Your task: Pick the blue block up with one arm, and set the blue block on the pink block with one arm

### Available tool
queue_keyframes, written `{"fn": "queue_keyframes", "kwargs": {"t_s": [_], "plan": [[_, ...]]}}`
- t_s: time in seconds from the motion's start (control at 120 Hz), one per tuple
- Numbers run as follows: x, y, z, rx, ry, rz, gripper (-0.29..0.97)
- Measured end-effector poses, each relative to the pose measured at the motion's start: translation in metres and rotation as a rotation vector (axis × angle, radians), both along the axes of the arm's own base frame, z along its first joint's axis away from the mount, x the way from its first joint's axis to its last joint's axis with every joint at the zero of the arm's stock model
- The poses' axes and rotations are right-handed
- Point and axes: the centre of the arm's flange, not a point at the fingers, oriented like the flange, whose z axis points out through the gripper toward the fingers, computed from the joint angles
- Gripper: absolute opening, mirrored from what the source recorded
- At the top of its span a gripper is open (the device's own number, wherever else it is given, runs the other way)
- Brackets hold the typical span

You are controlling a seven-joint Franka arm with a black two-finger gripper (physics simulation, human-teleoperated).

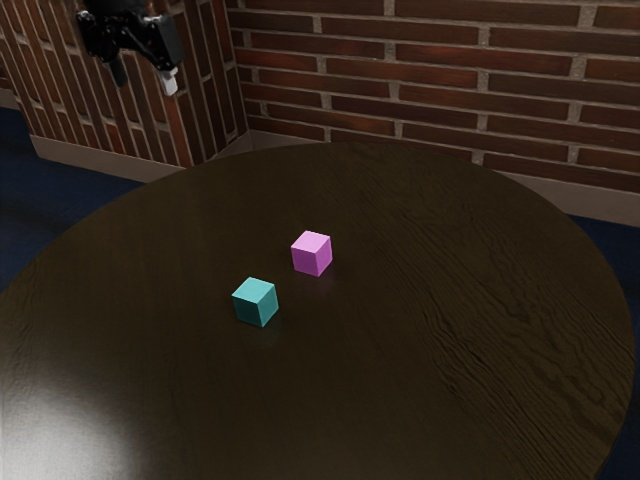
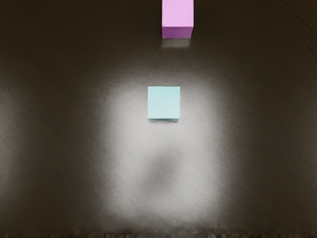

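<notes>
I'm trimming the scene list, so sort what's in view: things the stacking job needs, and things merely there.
Needed for the job:
- blue block
- pink block
- tool, open, raised well clear of both blocks

Merely there:
- dark round table, which only carries the blocks
- brick wall behind it

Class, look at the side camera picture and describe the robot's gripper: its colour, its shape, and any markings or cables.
The gripper is a black, boxy block with angular edges. Two short fingers stick out of it; one has a pale tip, the other looks dark all over. No markings or cables can be made out.
</notes>
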Motion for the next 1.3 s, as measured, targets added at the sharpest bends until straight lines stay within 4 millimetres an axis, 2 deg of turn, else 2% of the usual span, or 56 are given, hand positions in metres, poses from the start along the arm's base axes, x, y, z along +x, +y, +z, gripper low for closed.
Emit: {"fn": "queue_keyframes", "kwargs": {"t_s": [0.075,0.167,0.242,0.3,0.392,0.492,0.633,0.775,0.875,0.958,1.133,1.3], "plan": [[0.007,0.000,-0.050,0.007,0.073,-0.006,0.68],[-0.003,0.004,-0.117,0.009,0.133,-0.008,0.68],[-0.003,0.024,-0.163,0.012,0.152,0.021,0.68],[-0.004,0.045,-0.186,0.012,0.148,0.057,0.68],[0.000,0.063,-0.202,0.014,0.116,0.084,0.68],[0.006,0.055,-0.206,0.014,0.076,0.066,0.68],[0.008,0.040,-0.256,0.006,0.142,0.036,0.68],[0.023,0.033,-0.306,0.007,0.168,0.014,0.68],[0.029,0.033,-0.343,0.008,0.142,0.002,0.68],[0.024,0.037,-0.368,0.008,0.114,-0.001,0.68],[0.007,0.034,-0.404,0.009,0.018,-0.021,0.68],[0.020,0.025,-0.432,-0.005,-0.078,-0.031,0.68]]}}
